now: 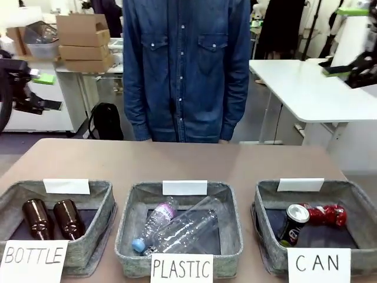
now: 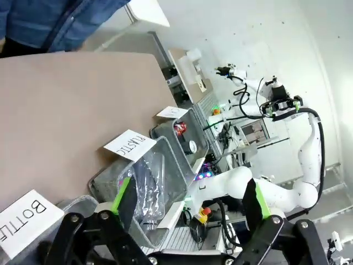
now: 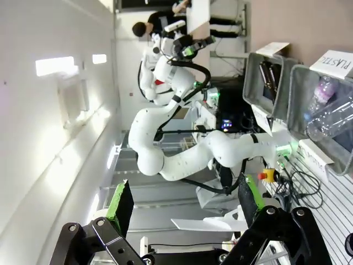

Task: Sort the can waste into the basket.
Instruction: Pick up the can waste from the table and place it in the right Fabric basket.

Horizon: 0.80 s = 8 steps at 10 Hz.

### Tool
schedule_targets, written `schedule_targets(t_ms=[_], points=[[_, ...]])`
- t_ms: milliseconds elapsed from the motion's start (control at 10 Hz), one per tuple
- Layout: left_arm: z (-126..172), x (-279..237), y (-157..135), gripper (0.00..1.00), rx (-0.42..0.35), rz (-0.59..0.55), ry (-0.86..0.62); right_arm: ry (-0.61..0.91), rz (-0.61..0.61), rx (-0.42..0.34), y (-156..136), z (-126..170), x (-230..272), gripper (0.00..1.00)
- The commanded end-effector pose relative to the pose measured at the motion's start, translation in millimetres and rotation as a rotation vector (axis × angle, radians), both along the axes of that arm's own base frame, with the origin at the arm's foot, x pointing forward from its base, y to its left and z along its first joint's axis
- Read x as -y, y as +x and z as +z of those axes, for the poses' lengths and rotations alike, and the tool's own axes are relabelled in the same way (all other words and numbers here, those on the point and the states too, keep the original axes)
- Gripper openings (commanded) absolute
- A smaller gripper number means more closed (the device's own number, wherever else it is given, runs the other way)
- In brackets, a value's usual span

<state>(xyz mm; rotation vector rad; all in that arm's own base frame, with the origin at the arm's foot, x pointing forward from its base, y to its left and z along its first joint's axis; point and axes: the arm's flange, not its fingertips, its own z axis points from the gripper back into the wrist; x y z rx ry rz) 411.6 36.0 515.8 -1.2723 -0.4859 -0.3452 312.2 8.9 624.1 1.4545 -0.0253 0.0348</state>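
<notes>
The CAN basket (image 1: 266, 197) stands at the front right of the table. Inside it the dark blue-black can (image 1: 293, 224) leans with its silver top up, and the crushed red can (image 1: 326, 214) lies just right of it. My left gripper (image 1: 50, 91) hangs raised off the table's left side; in its wrist view it is open (image 2: 190, 199) with nothing between the green pads. My right gripper (image 1: 346, 73) is up at the far right, likewise open (image 3: 182, 204). The left wrist view also catches the red can (image 2: 179, 128) far off in the CAN basket (image 2: 163, 130).
A basket marked PLASTIC (image 1: 132, 206) holds clear bottles in the middle. A basket marked BOTTLE (image 1: 103, 197) holds two brown bottles at left. A person in a denim shirt (image 1: 185, 71) stands at the far edge. Bare brown table (image 1: 188, 162) lies behind the baskets.
</notes>
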Motion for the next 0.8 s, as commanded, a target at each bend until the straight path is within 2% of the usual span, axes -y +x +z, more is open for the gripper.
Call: schedule_targets(t_ms=[0, 700], points=[[11.5, -4.5, -9.6, 1.00, -0.001, 0.009, -0.003, 0.032, 0.009, 0.003, -4.1, -5.7, -15.0, 1.00], [11.5, -4.5, -9.6, 1.00, -0.001, 0.009, -0.003, 0.032, 0.009, 0.003, -4.1, -5.7, -15.0, 1.00]])
